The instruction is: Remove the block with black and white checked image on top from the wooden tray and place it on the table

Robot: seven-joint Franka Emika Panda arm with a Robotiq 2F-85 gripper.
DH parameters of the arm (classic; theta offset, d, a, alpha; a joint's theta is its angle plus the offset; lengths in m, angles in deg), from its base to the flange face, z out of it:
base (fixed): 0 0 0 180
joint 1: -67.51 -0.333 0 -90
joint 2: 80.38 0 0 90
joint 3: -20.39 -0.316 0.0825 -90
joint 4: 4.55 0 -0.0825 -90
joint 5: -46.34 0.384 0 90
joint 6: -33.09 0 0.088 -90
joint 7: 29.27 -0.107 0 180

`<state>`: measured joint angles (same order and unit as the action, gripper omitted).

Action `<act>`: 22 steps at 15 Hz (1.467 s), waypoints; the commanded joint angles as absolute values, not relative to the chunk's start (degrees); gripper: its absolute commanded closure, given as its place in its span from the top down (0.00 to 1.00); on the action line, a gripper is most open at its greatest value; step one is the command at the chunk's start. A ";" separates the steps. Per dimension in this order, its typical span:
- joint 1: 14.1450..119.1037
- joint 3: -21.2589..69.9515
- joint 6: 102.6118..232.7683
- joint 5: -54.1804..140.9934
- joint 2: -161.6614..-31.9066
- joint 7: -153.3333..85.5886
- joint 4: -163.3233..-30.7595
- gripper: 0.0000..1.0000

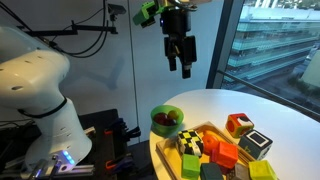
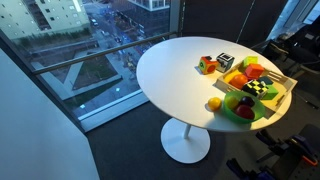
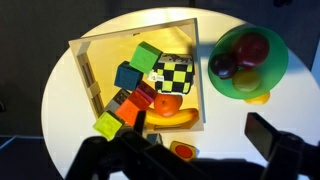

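I hold gripper high over table, jaws apart, empty | block in wooden tray, green block just beside | likely light, rigid, smooth: pinch opposite sides from above.

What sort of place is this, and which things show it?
Probably an upper-floor lab or office: tall windows overlook buildings below, and a robot arm stands beside a round table.

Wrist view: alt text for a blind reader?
Looking down: a wooden tray on the white table holds coloured blocks, including the block with a checked top. A green bowl of fruit sits beside it; the open gripper fills the bottom edge.
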<state>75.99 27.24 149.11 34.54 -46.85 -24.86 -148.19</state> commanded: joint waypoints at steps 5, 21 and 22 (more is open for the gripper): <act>75.67 31.18 149.41 37.83 -52.21 -21.27 -147.61 1.00; 76.24 31.75 165.14 38.42 -69.19 -18.89 -149.94 1.00; 76.36 31.63 166.07 38.18 -70.28 -19.29 -149.99 1.00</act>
<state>75.92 32.33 163.81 38.20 -67.50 -18.01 -150.34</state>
